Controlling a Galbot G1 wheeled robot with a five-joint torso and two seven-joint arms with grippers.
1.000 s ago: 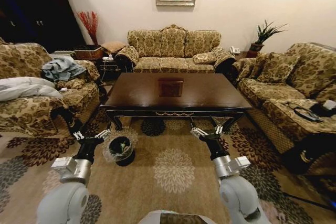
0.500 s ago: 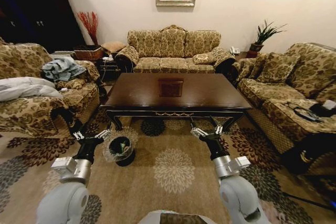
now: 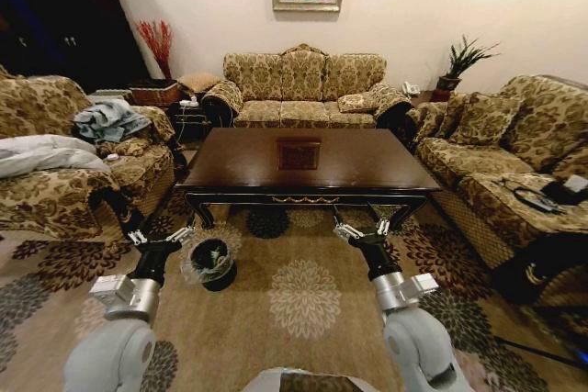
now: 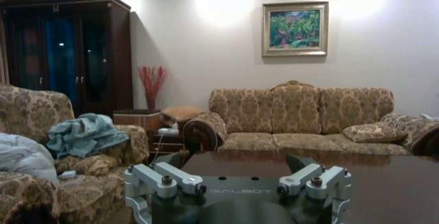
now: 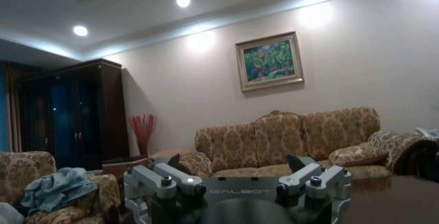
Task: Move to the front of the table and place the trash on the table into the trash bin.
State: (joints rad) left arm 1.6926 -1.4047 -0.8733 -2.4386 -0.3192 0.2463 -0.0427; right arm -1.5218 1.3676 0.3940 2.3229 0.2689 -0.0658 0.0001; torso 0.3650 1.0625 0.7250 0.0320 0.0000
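Note:
The dark glossy table [image 3: 248, 167] stands straight ahead, its top showing just the square centre inlay [image 3: 299, 153]. On the carpet by the table's front left corner sits the small black trash bin [image 3: 211, 263] with its clear liner; a green piece of trash [image 3: 210, 256] lies inside it. My left gripper [image 3: 161, 236] hangs open just left of the bin, holding nothing. My right gripper [image 3: 361, 229] is open below the table's front edge, also holding nothing. The wrist views look past the open left gripper [image 4: 237, 160] and right gripper [image 5: 235, 161] over the tabletop [image 4: 384, 183].
Patterned sofas ring the table: one behind it [image 3: 303, 89], an armchair with heaped clothes on the left [image 3: 64, 162], a long sofa on the right [image 3: 514, 162]. A dark cabinet [image 3: 55, 16] fills the back left. Open carpet [image 3: 303, 300] lies between my arms.

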